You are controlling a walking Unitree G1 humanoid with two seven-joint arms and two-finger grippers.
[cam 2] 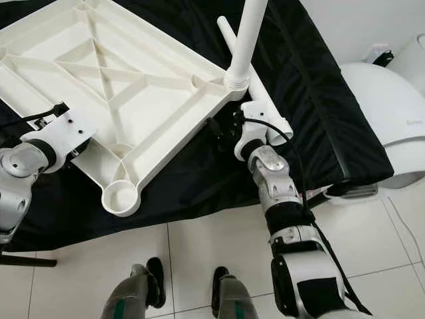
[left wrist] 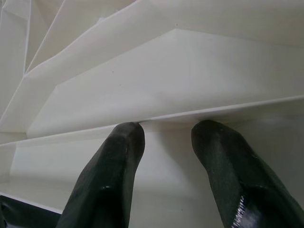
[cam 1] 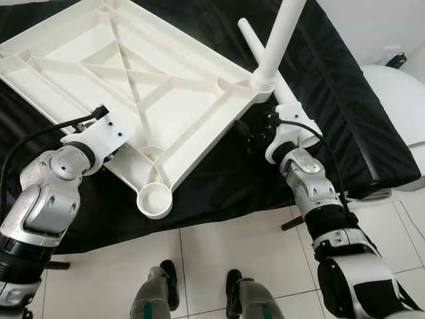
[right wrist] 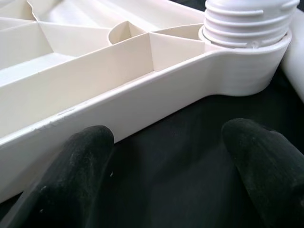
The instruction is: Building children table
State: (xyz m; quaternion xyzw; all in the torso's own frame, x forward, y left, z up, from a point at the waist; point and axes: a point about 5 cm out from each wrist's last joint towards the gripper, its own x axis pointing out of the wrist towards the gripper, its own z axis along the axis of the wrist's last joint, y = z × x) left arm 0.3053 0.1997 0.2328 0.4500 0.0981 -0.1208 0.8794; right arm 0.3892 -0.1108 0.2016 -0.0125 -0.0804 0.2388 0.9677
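Open black cloth lies at six o'clock of the tabletop. The upright leg and loose leg crowd its three-o'clock corner.

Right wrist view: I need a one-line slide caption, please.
Open right gripper hovers over black cloth beside the upturned tabletop, near a leg screwed into its corner socket.

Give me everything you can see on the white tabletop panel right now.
The tabletop panel is white moulded plastic, lying underside up on the black cloth, its ribs forming triangles and crossing diagonals. Round leg sockets sit at the corners: the near one is empty, while the right one holds an upright leg. The left gripper presses its fingertips against the near-left edge. The right gripper hovers open beside the right edge.
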